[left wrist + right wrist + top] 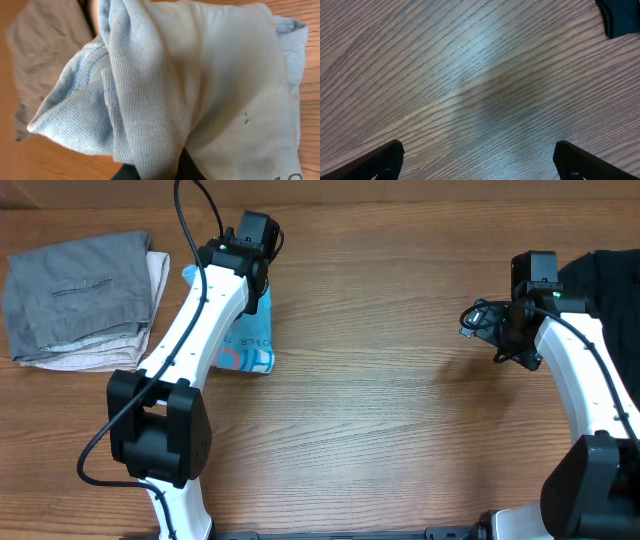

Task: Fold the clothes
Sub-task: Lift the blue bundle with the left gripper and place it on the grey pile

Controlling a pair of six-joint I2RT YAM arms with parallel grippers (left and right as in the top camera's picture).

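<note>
The light blue T-shirt (251, 340) hangs folded in a small bundle from my left gripper above the wooden table at the left, white and coral letters showing at its near edge. My left arm covers much of it from above. In the left wrist view the T-shirt (210, 85) fills the frame, and my left gripper (167, 170) is shut on a bunched ridge of its fabric. In the overhead view the left gripper (260, 285) sits on the bundle's far part. My right gripper (477, 160) is open and empty over bare wood, far to the right of the shirt (482, 320).
A folded grey garment (80, 295) lies on a beige one (155, 275) at the far left, just beside the T-shirt. A black cloth (610, 275) lies at the right edge, and its corner shows in the right wrist view (620, 17).
</note>
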